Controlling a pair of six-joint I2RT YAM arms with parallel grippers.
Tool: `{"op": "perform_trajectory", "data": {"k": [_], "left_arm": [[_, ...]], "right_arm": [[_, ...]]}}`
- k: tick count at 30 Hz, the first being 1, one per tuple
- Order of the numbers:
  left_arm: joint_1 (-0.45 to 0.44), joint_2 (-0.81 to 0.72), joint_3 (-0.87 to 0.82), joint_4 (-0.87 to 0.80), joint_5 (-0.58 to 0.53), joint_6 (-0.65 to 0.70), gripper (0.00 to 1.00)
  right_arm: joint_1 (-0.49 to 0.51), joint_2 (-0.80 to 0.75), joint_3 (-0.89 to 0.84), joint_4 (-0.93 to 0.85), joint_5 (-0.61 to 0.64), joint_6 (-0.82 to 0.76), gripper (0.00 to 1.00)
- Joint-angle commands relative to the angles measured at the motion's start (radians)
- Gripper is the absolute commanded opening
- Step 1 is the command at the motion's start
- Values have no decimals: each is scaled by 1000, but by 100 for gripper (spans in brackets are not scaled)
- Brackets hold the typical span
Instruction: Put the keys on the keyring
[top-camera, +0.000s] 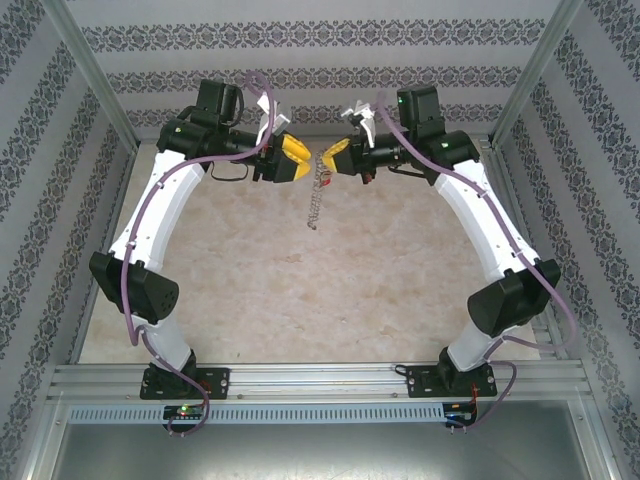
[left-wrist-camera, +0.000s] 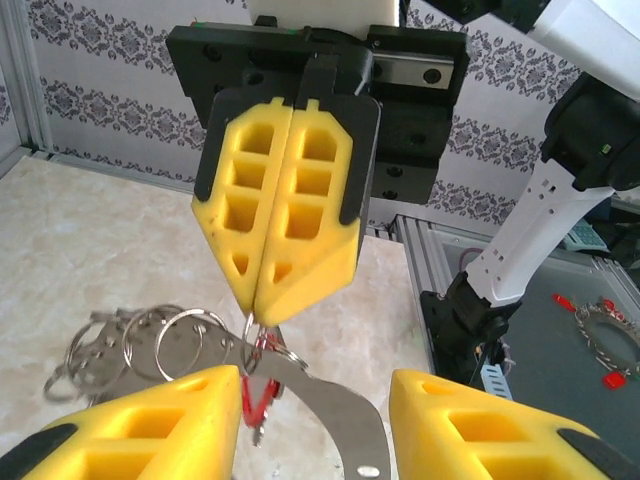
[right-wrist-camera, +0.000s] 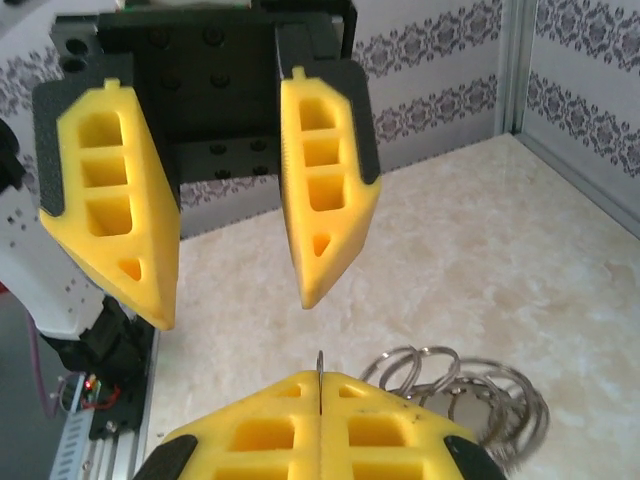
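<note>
keyring (top-camera: 316, 205) pinched in closed right gripper (top-camera: 335, 157), dangling toward 6 o'clock; left gripper (top-camera: 300, 162) part-open at 9 o'clock, facing keyring (left-wrist-camera: 258, 400).

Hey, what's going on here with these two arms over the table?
The two arms meet above the far middle of the table. The right tool is shut on the keyring, which dangles from its tip like a chain. The left tool faces it, jaws open with nothing between them. The red-headed key hangs just under the right tool's tip among the rings; whether it is threaded on cannot be told.
</note>
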Motion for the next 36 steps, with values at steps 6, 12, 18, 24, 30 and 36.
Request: {"op": "perform_trajectory", "data": {"k": [6, 12, 18, 24, 30, 36], "left_arm": [[7, 9, 24, -83, 20, 74, 43], [7, 18, 23, -99, 50, 87, 36], [1, 39, 23, -81, 89, 74, 35], [-18, 69, 41, -81, 103, 71, 35], [-39, 85, 47, -74, 106, 64, 34], [-49, 87, 52, -48, 115, 44, 33]], "right_arm": [[36, 46, 140, -230, 136, -203, 0], [37, 51, 176, -277, 84, -240, 0], [41, 49, 172, -289, 53, -248, 0], [46, 49, 166, -284, 41, -246, 0], [49, 51, 164, -280, 37, -245, 0], [51, 49, 158, -271, 31, -242, 0]]}}
